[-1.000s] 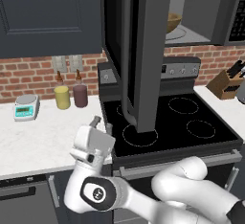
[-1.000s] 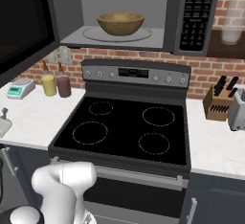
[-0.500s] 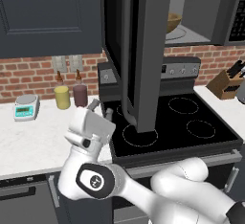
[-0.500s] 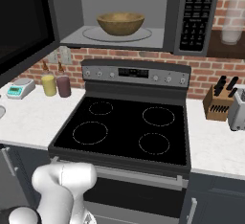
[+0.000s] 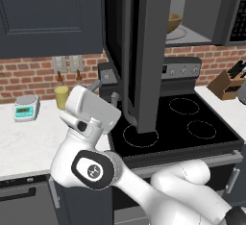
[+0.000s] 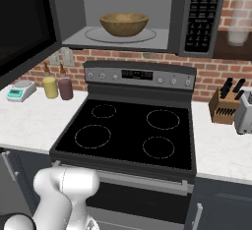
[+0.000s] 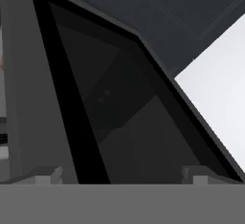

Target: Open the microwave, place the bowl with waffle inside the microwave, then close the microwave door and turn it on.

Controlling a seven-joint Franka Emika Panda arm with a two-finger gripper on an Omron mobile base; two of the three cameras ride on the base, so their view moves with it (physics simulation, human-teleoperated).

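Note:
The microwave (image 6: 197, 17) hangs above the stove with its cavity exposed. The tan bowl (image 6: 124, 24) sits on the round glass plate inside; the waffle is hidden from view. The microwave door (image 5: 144, 51) stands swung out towards me, edge-on in the left base view. My gripper (image 5: 105, 90) is open and empty, just left of the door's lower part, over the counter's edge by the stove. In the hand view the door's black glass (image 7: 110, 113) looms close beyond my gripper (image 7: 122, 175). The button panel (image 6: 202, 8) is on the microwave's right.
The black stove top (image 6: 128, 130) lies below the microwave. A knife block (image 6: 224, 106) and a toaster (image 6: 244, 111) stand on the right counter. A small scale (image 5: 25, 109), a yellow jar (image 6: 50, 86) and a dark jar (image 6: 65, 87) sit on the left counter. A dark cabinet (image 5: 48, 17) hangs at upper left.
My hand has risen, from low over the left counter up to the open door's lower left side. The gripper stayed open; bowl and door have not moved.

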